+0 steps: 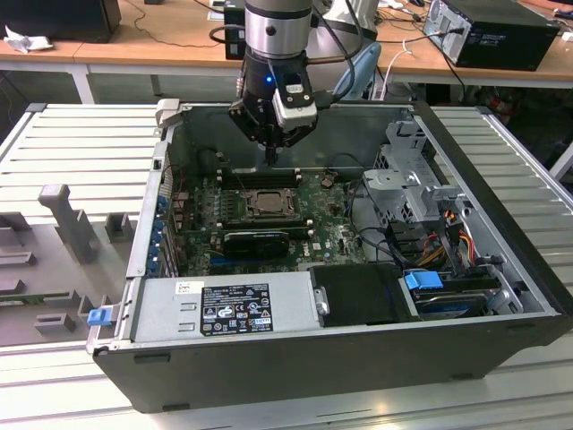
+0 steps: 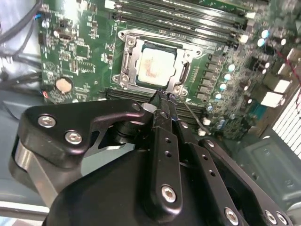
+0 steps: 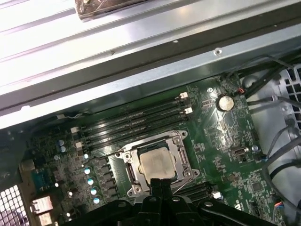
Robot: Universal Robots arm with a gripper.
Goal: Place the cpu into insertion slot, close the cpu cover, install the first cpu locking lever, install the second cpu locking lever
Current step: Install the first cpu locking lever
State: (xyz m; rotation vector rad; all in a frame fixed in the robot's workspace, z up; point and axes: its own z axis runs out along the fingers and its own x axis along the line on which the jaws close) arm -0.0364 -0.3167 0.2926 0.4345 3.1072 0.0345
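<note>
The cpu (image 3: pixel 156 165) lies flat in the insertion slot (image 3: pixel 133 189) on the green motherboard, its pale metal top showing in both wrist views (image 2: pixel 156 66). The cpu cover (image 3: pixel 181 154) lies down flat around it, framing the chip through its window (image 2: pixel 130 60). A thin wire lever (image 2: pixel 193 115) sticks out from the socket's corner beside my fingers. My gripper (image 1: pixel 271 163) hangs just above the board at the socket's edge, fingers pressed together with nothing between them (image 2: pixel 162 95) (image 3: pixel 161 183).
Long black memory slots (image 3: pixel 136 120) run beside the socket, and a coin cell (image 3: pixel 225 102) sits further off. In the exterior view the case wall (image 1: pixel 295 345), a power supply (image 1: pixel 224 305), a drive cage (image 1: pixel 416 179) and loose cables (image 1: pixel 448 237) surround the board.
</note>
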